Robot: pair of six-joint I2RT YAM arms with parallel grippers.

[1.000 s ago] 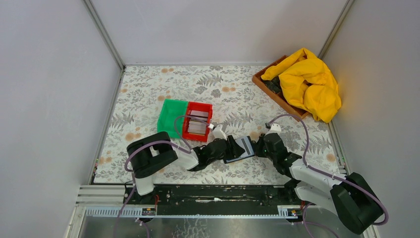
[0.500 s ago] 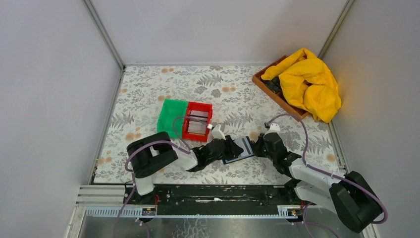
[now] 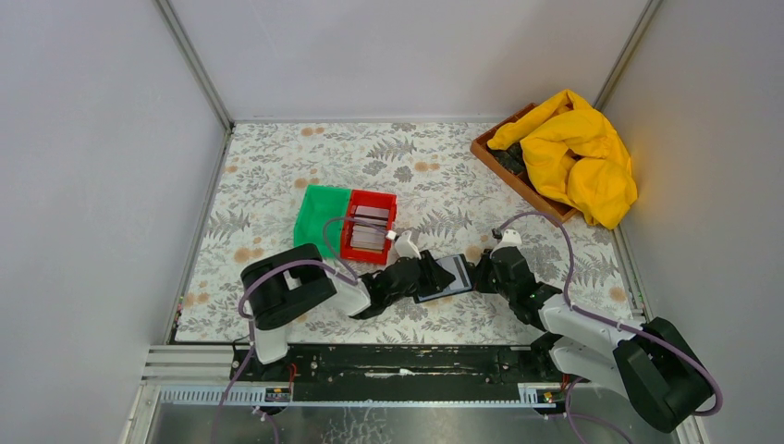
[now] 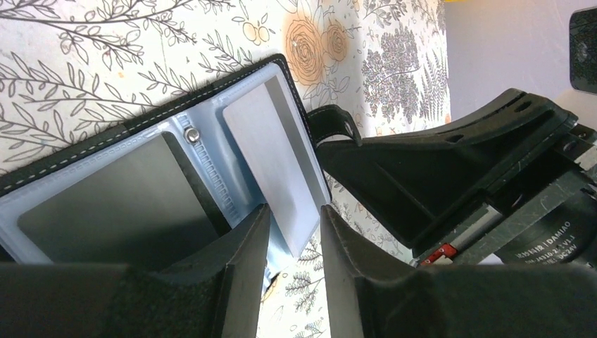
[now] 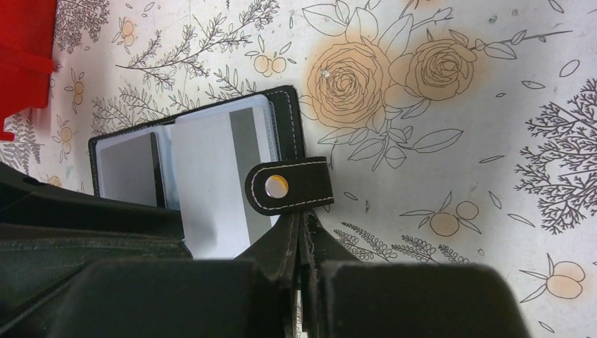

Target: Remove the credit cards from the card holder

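This is a robotics lab test cell, not a home. Plain grey wall panels (image 3: pixel 416 55) meet at bare aluminium posts (image 3: pixel 194 65) in the upper corners of the overhead view. Two black robot arms, the left arm (image 3: pixel 287 296) and the right arm (image 3: pixel 601 338), are bolted to a metal rail (image 3: pixel 407 361) along the bottom edge and trail purple cables (image 3: pixel 566 264). The floral cloth (image 3: pixel 277 166) is a staged work surface. It holds a green bin (image 3: pixel 319 217) and a red bin (image 3: pixel 347 242) at centre-left, and a wooden tray (image 3: pixel 504 166) with a yellow cloth (image 3: pixel 578 153) at upper right.
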